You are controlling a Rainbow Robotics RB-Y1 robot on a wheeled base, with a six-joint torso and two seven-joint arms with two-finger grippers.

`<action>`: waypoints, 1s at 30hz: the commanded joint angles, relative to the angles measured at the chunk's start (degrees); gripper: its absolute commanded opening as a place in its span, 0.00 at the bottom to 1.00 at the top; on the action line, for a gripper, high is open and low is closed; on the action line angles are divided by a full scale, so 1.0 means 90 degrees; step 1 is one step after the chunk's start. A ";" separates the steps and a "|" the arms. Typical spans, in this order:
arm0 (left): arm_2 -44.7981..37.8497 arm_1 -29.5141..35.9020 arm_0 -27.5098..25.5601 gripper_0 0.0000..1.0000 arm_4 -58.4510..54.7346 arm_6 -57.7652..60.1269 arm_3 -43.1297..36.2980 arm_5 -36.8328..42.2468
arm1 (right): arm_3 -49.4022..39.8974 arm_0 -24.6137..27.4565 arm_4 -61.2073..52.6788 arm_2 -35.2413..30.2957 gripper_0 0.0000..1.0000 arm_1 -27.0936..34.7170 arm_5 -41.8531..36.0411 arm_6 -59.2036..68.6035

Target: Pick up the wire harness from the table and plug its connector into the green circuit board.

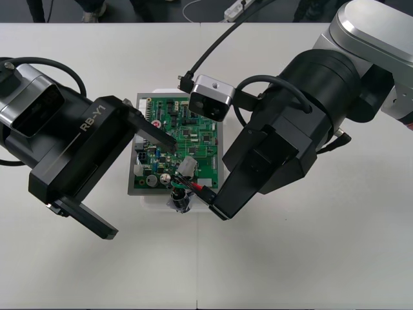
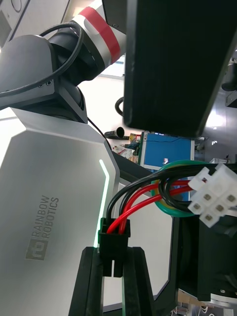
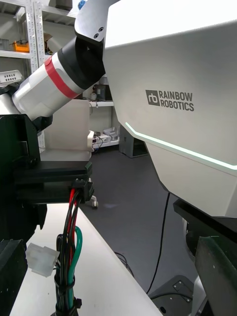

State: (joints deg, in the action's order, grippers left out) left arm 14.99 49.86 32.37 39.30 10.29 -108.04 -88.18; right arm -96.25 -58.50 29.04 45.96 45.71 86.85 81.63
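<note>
Right gripper (image 2: pixel 113 253) pinching harness plug (image 2: pixel 113 236) by near edge of green circuit board (image 1: pixel 193 135), left gripper (image 1: pixel 142 190) spread wide over board's left edge.

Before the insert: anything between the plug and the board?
The harness's own wires and loose white connector. The right gripper holds the plug at the board's near edge; the open left gripper reaches one finger over the board's left side, clear of the plug.
</note>
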 commanded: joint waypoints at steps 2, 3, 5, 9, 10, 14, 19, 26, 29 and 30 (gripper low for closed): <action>0.0043 -0.0160 0.0290 1.00 0.0115 0.0400 -0.0251 -0.0202 | -0.0194 -0.0004 0.0016 0.0059 0.00 0.0155 0.0008 0.0120; 0.0053 -0.0160 0.0319 1.00 0.0125 0.0439 -0.0261 -0.0202 | -0.0194 -0.0004 0.0016 0.0059 0.00 0.0155 0.0008 0.0120; 0.0043 -0.0160 0.0348 1.00 0.0125 0.0488 -0.0271 -0.0202 | -0.0194 -0.0004 0.0016 0.0059 0.00 0.0155 0.0008 0.0120; 0.0043 -0.0160 0.0378 1.00 0.0154 0.0585 -0.0359 -0.0202 | -0.0175 -0.0004 0.0006 0.0059 0.00 0.0155 -0.0011 0.0120; 0.0043 -0.0160 0.0378 1.00 0.0154 0.0615 -0.0398 -0.0202 | -0.0175 -0.0004 0.0016 0.0059 0.00 0.0155 -0.0031 0.0120; 0.0043 -0.0160 0.0397 1.00 0.0174 0.0712 -0.0457 -0.0202 | -0.0184 -0.0004 0.0016 0.0059 0.00 0.0145 -0.0060 0.0120; 0.0083 -0.0160 0.0456 1.00 0.0193 0.0878 -0.0554 -0.0202 | -0.0175 -0.0004 0.0016 0.0059 0.00 0.0136 -0.0070 0.0120; 0.0268 -0.0169 0.0592 1.00 0.0203 0.0995 -0.0554 -0.0202 | -0.0175 -0.0004 0.0016 0.0059 0.00 0.0136 -0.0070 0.0120; 0.0258 -0.0169 0.0641 1.00 0.0203 0.1044 -0.0554 -0.0202 | -0.0175 -0.0004 0.0016 0.0059 0.00 0.0126 -0.0080 0.0120; 0.0268 -0.0169 0.0651 1.00 0.0203 0.1054 -0.0554 -0.0202 | -0.0175 -0.0004 0.0016 0.0059 0.00 0.0126 -0.0070 0.0110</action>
State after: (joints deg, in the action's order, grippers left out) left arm 16.85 49.41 35.58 40.93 16.03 -111.39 -88.18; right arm -96.37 -58.49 29.04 45.96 45.71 86.67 81.63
